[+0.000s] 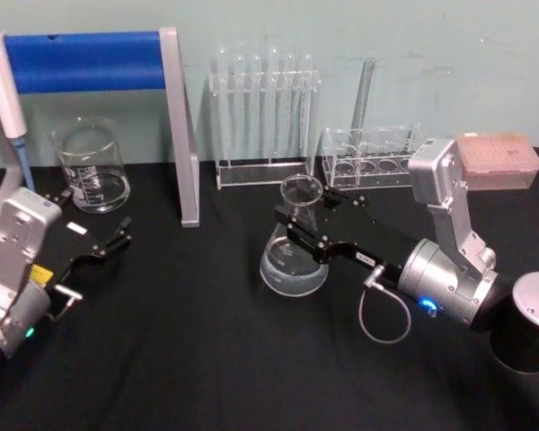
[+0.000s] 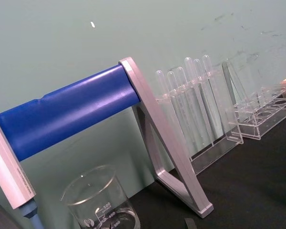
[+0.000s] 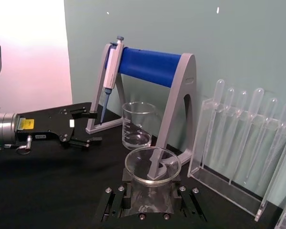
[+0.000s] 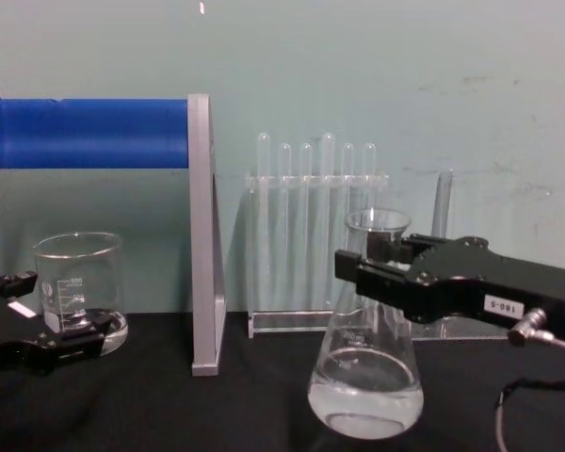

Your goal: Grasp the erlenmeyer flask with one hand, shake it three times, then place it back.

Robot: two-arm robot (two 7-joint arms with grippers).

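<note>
The erlenmeyer flask (image 1: 295, 260) is upright near the middle of the black tabletop (image 1: 207, 359), a little clear liquid pooling in its base, as the right gripper (image 1: 301, 229) is pinching its neck just below the flared rim. Whether the base is touching the tabletop cannot be told. Behind it, a rack of test tubes (image 1: 265, 117) is lining the wall. Well to the left, the left gripper (image 3: 89, 128) is hanging low with fingers spread, near a glass beaker (image 1: 90, 166) and a blue-barred pipette stand (image 1: 81, 61).

Lab: erlenmeyer flask (image 1: 293, 269), graduated beaker (image 1: 90, 169), test-tube rack (image 1: 265, 126), pipette (image 3: 112, 67) on blue-barred stand (image 1: 81, 61), black benchtop (image 1: 207, 359).
</note>
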